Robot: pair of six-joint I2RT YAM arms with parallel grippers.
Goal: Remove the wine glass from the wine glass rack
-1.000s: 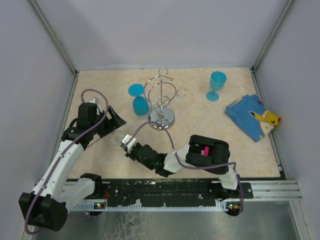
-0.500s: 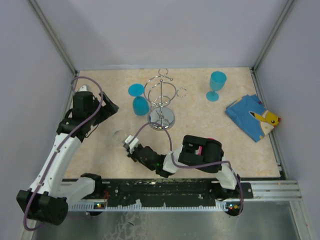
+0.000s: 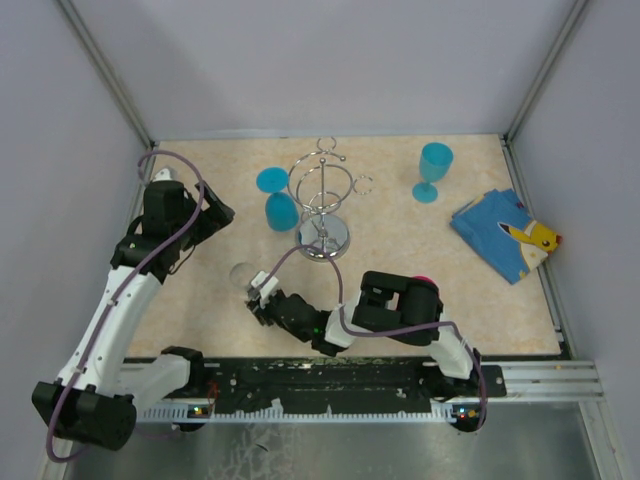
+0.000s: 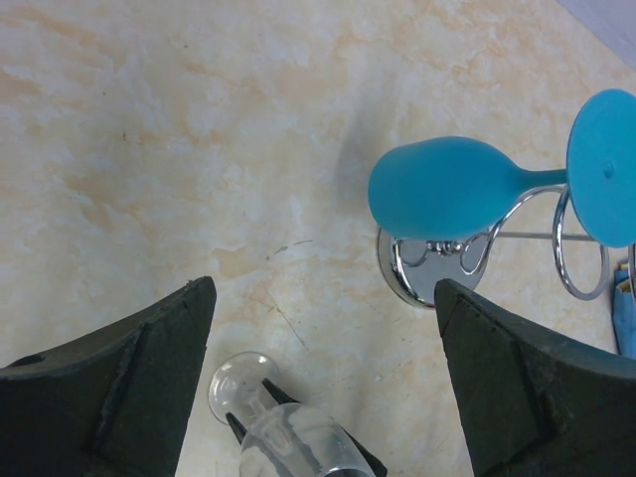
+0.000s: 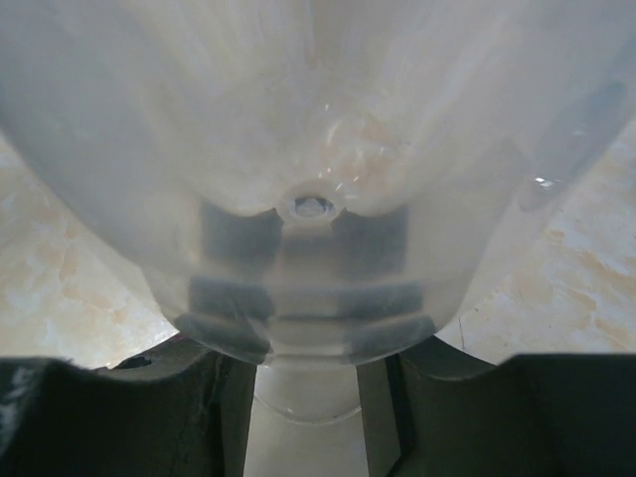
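1. Left gripper (image 4: pixel 323 298): at the far-left of the table (image 3: pixel 400 260). Its fingers (image 4: pixel 149 368) are spread wide with nothing between them. It points toward the rack and stands apart from the glass.
2. Clear wine glass (image 4: pixel 293 437): off the rack, on the near-left of the table, between the two grippers. Its long axis runs across the right gripper's line. The round foot points down and the bowl mouth points up. Cannot tell whether the foot touches the table.
3. Right gripper (image 3: pixel 263 294): reaches far-left from the centre with its fingers on either side of the glass stem. In the wrist view the bowl fills the frame. Cannot tell whether the fingers press on the stem or stand just clear.
4. A pink patch sits on the right arm; too small to read.
5. Hanging blue wine glass (image 3: pixel 281 211): on a loop arm at the rack's left side, bowl below foot.
6. Wine glass rack (image 3: pixel 330 238): chrome wire, upright on its round mirror base at the table centre.
7. Upright blue wine glass (image 3: pixel 433 165): far-right, well apart from the rack.
8. Blue cloth (image 3: pixel 495 235): by the right edge, printed with a yellow cartoon figure. Lettering, if any, is too small to tell.
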